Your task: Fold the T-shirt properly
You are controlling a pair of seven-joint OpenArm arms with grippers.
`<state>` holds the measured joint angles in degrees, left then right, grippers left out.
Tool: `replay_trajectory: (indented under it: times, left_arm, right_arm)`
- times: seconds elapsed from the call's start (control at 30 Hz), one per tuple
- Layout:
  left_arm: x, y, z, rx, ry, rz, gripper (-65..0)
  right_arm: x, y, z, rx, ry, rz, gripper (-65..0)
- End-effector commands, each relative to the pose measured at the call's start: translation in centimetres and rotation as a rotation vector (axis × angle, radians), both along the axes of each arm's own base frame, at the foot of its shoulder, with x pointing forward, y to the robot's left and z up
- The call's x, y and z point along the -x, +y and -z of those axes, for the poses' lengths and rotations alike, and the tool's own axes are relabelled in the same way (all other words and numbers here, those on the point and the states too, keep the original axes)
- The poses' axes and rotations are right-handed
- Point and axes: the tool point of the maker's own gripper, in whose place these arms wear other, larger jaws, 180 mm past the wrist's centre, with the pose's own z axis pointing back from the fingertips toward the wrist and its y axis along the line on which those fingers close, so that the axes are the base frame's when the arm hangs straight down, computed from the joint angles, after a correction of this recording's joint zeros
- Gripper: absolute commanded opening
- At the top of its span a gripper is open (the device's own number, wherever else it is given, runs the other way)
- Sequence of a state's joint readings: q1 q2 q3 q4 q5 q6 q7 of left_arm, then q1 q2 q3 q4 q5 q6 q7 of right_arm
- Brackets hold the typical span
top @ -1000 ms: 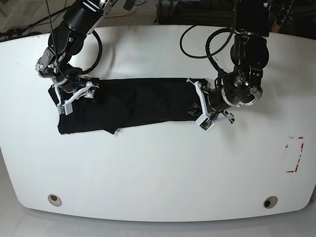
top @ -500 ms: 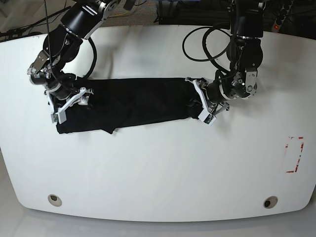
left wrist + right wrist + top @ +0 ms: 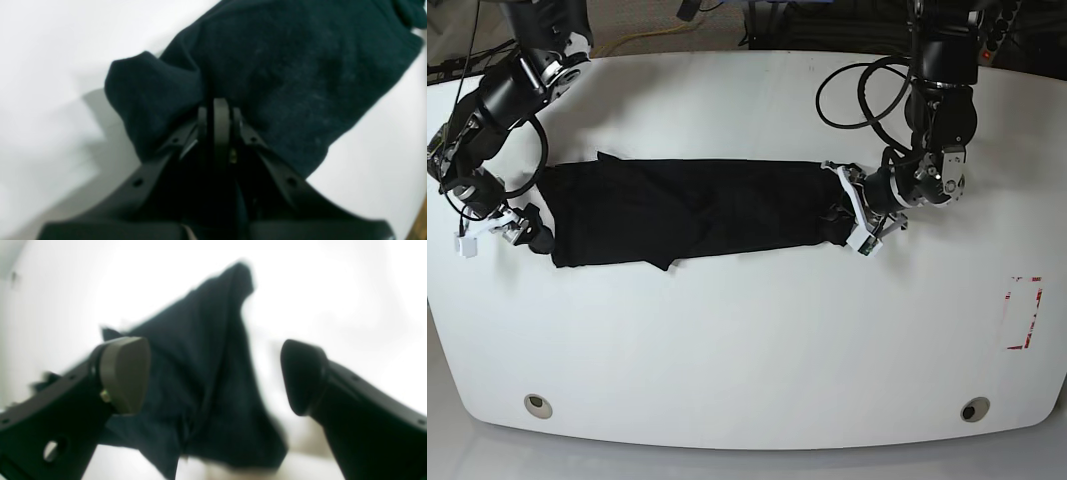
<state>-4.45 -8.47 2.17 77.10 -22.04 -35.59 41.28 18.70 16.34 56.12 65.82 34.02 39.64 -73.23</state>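
The black T-shirt [image 3: 697, 212] lies on the white table [image 3: 747, 340] folded into a long strip running left to right. My left gripper [image 3: 855, 222] is at the strip's right end. In the left wrist view it [image 3: 217, 111] is shut on a fold of the shirt [image 3: 287, 66]. My right gripper [image 3: 525, 232] is just off the strip's left end. In the blurred right wrist view it [image 3: 213, 373] is open, and a corner of the shirt [image 3: 206, 373] lies beyond its fingers [image 3: 123, 373].
A red-marked rectangle [image 3: 1024, 312] is on the table at the right. Two round holes [image 3: 538, 405] [image 3: 973, 409] sit near the front edge. Black cables [image 3: 857, 95] loop behind the left arm at the back.
My right gripper has drawn back to the left, off the shirt's left end, and now stands open. My left gripper has shifted slightly right with the shirt's end, and the strip lies straighter.
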Motion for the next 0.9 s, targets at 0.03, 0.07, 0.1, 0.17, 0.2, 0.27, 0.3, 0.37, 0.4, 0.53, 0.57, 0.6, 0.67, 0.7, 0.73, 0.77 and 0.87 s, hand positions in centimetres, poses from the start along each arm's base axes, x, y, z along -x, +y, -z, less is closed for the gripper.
replay_trajectory:
  times: [0.03, 0.07, 0.1, 0.17, 0.2, 0.27, 0.3, 0.37, 0.4, 0.53, 0.57, 0.6, 0.67, 0.7, 0.73, 0.77, 0.87]
  left_arm:
    - [-0.2, 4.0, 0.8, -0.142, 0.024, -0.007, -64.4]
    - [-0.3, 4.0, 0.7, -0.144, 0.021, -0.003, -64.4]
    - [-0.5, 4.4, 0.4, -0.155, 0.011, 0.009, -64.4]
    - [-0.8, 4.6, -0.1, -0.168, -0.007, 0.046, -64.4]
    - [-0.8, 4.7, -0.2, -0.172, -0.013, 0.059, -64.4]
    - [-0.7, 4.6, -0.3, -0.172, -0.016, 0.072, -64.4]
    - [-0.8, 4.7, -0.3, -0.174, -0.018, 0.072, -64.4]
    - [-0.8, 4.7, -0.3, -0.177, -0.019, 0.074, -64.4]
    - [-0.8, 4.8, -0.3, -0.178, -0.019, 0.074, -64.4]
    - [-0.6, 5.1, -0.2, -0.186, -0.014, 0.074, -64.4]
    - [-0.5, 5.0, -0.1, -0.186, -0.013, 0.079, -64.4]
    - [-0.5, 4.8, -0.1, -0.187, -0.011, 0.085, -64.4]
    - [-0.2, 4.2, 0.1, -0.19, -0.007, 0.106, -64.4]
    - [-0.1, 4.0, 0.2, -0.191, -0.005, 0.113, -64.4]
    - [0.0, 3.8, 0.3, -0.192, -0.002, 0.121, -64.4]
    - [0.2, 3.5, 0.5, -0.193, 0.001, 0.13, -64.4]
    - [0.4, 3.2, 0.6, -0.194, 0.004, 0.143, -64.4]
  right_arm:
    - [-0.6, -1.5, -0.4, -0.103, -0.073, 0.043, -5.9]
    - [-0.5, -1.4, -0.2, -0.111, -0.067, 0.044, -5.9]
    - [-0.3, -1.3, 0.1, -0.116, -0.059, 0.044, -5.9]
    - [0.1, -0.9, 0.6, -0.125, -0.051, 0.044, -5.9]
    - [0.5, -0.8, 1.0, -0.127, -0.04, 0.044, -5.9]
    - [1.0, 0.3, 2.1, -0.15, -0.022, 0.039, -5.9]
    - [1.3, 1.0, 2.6, -0.165, -0.013, 0.035, -5.9]
    - [1.8, 2.2, 3.4, -0.174, 0.0, 0.026, -6.0]
    - [2.0, 2.9, 3.6, -0.168, 0.005, 0.012, -6.0]
    - [1.4, 7.4, 2.9, -0.097, -0.013, -0.119, -6.0]
    - [1.4, 8.3, 2.9, -0.09, -0.016, -0.141, -6.2]
    - [1.2, 9.1, 2.8, -0.093, -0.022, -0.154, -6.2]
    - [1.0, 10.2, 2.6, -0.103, -0.037, -0.161, -9.2]
    - [0.8, 10.4, 2.6, -0.106, -0.045, -0.16, -11.4]
    - [0.5, 10.5, 2.4, -0.108, -0.059, -0.154, -15.1]
    - [0.2, 10.7, 2.3, -0.111, -0.069, -0.152, -19.5]
    - [-0.6, 11.5, 1.9, -0.105, -0.09, -0.164, -31.1]
